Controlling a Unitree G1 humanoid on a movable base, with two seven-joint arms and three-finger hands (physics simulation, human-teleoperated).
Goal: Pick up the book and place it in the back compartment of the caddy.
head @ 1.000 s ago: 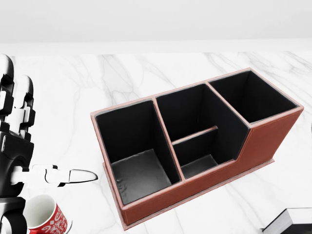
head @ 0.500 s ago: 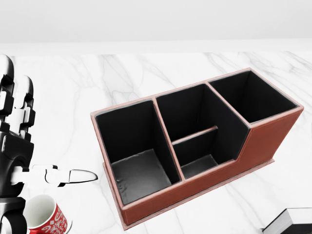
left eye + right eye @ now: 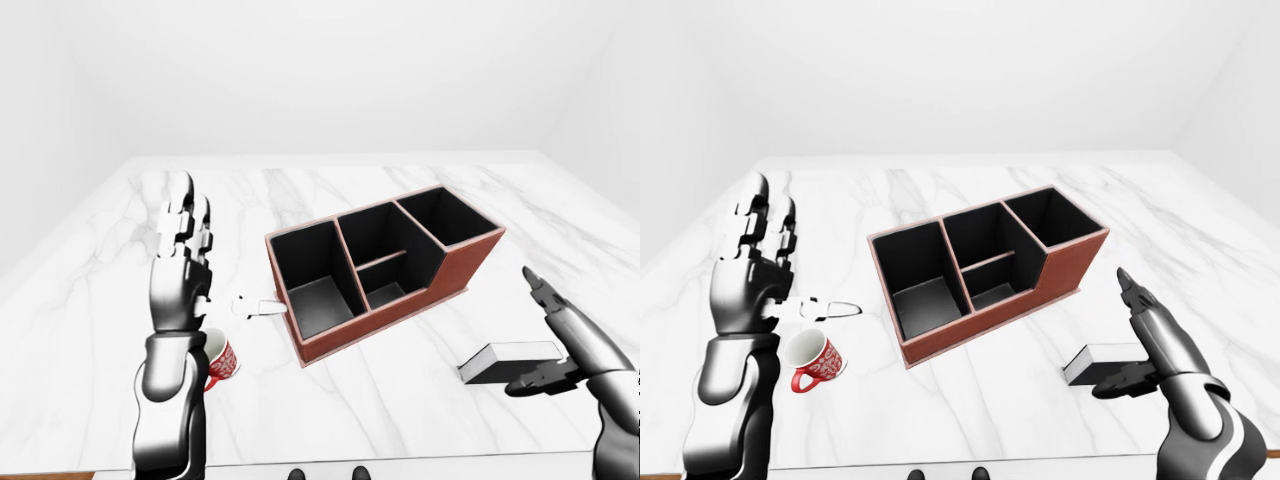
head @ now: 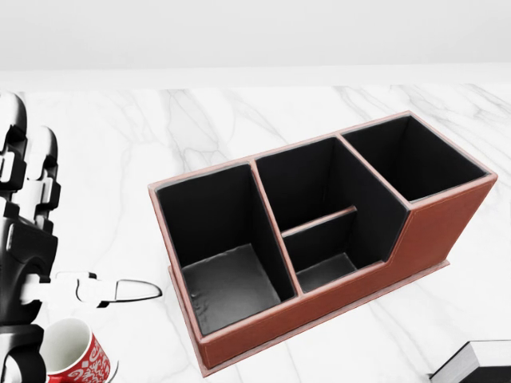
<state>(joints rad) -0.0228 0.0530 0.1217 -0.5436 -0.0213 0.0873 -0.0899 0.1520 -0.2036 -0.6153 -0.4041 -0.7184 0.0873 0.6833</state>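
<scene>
The book [image 3: 1118, 359] stands on its edge on the table [image 3: 970, 420], right of the caddy [image 3: 985, 268], long axis left-right, just beside the open-fingered right hand [image 3: 1155, 345]; the left hand [image 3: 750, 270], also open, stands well apart.

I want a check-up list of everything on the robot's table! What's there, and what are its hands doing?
Surface: white marble table, flat, no spills seen.
Job's things: book standing on its edge at the right of the right-eye view, not yet picked up; brown caddy with black compartments, all empty.
Clutter: red and white mug lying on its side left of the caddy.
Hands: left hand raised, fingers open, holding nothing; right hand open beside the book, thumb near its edge, not gripping.
Cables: nothing seen.
Surroundings: plain white walls, nothing else seen.
</scene>
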